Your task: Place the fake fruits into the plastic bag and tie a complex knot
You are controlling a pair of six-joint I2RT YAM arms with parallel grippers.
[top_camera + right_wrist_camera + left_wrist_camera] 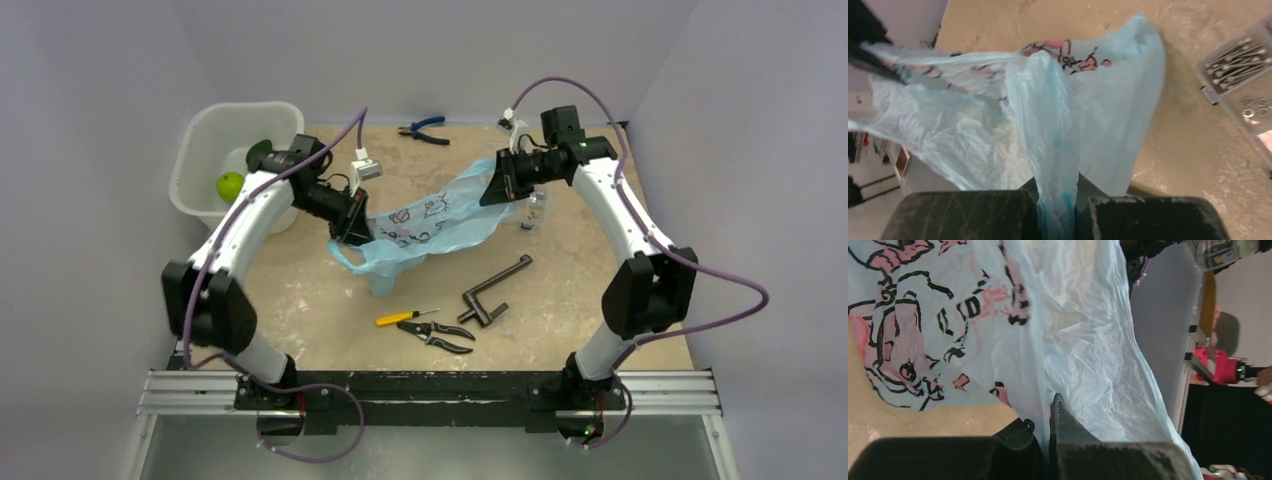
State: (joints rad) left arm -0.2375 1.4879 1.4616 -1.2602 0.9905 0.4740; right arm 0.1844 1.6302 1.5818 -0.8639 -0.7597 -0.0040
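Observation:
The light-blue plastic bag [432, 222] with dark and pink print hangs stretched between my two grippers above the table. My left gripper [352, 226] is shut on its left edge; the film runs between the fingers [1068, 422] in the left wrist view. At the bag's upper right end, my right gripper [500, 180] is shut on a bunched strip of the bag [1055, 150]. A bright green round fake fruit [230, 185] lies in the white tub, with a dark green one [259, 151] behind it, partly hidden by the left arm. No knot is in view.
The white perforated tub [210, 130] stands at the back left. Blue-handled pliers [425, 129] lie at the back. A dark metal crank [493, 291], a yellow screwdriver [398, 318] and black pliers [440, 335] lie in front. A clear parts box [1243, 85] sits under the right arm.

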